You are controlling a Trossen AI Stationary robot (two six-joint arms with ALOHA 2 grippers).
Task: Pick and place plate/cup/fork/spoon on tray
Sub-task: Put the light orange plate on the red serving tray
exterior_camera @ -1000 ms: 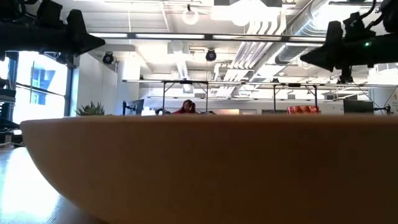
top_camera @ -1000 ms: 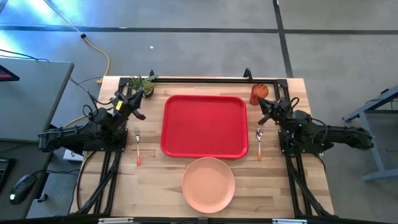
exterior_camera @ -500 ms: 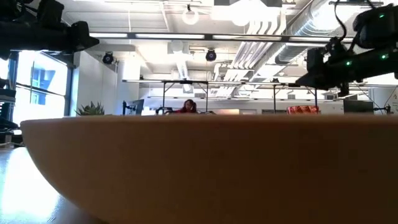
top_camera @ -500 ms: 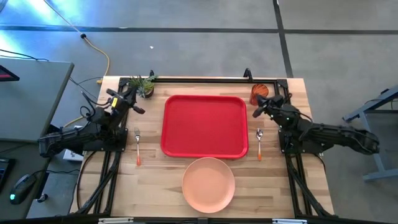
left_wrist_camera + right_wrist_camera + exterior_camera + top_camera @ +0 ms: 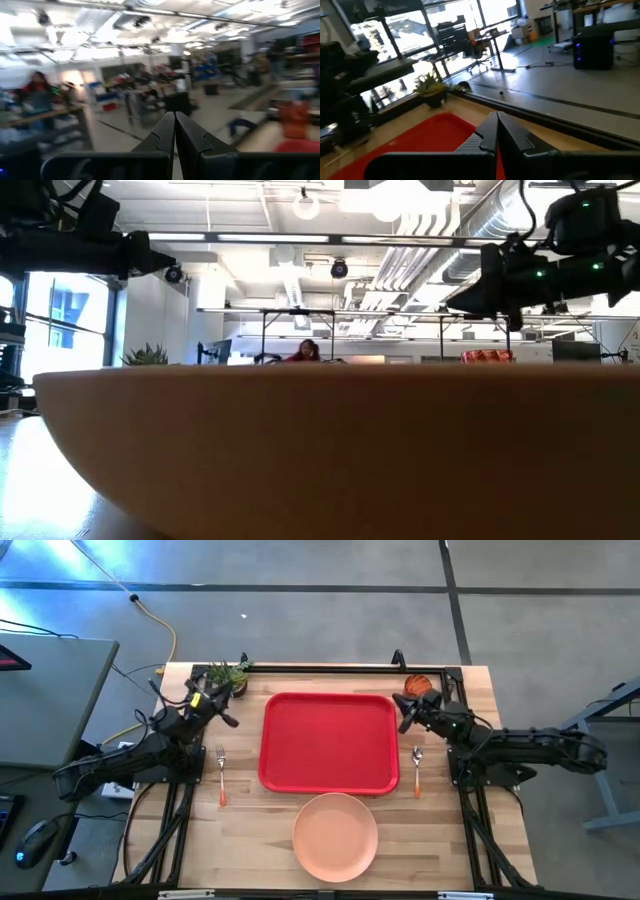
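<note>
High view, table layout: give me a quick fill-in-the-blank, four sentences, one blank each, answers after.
1. The large flat red rectangular plastic tray has ____ of the tableware on it.
2. The round peach plate lies on the wooden table, ____ the tray.
3. The orange-handled fork lies on the side of the ____ arm.
4. The orange-handled spoon lies on the tray's other side; the fingers of the right gripper are ____.

Missing words: none; outside; left; shut

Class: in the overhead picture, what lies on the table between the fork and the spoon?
In the high view, the red tray lies between the fork and the spoon, with nothing on it.
</note>
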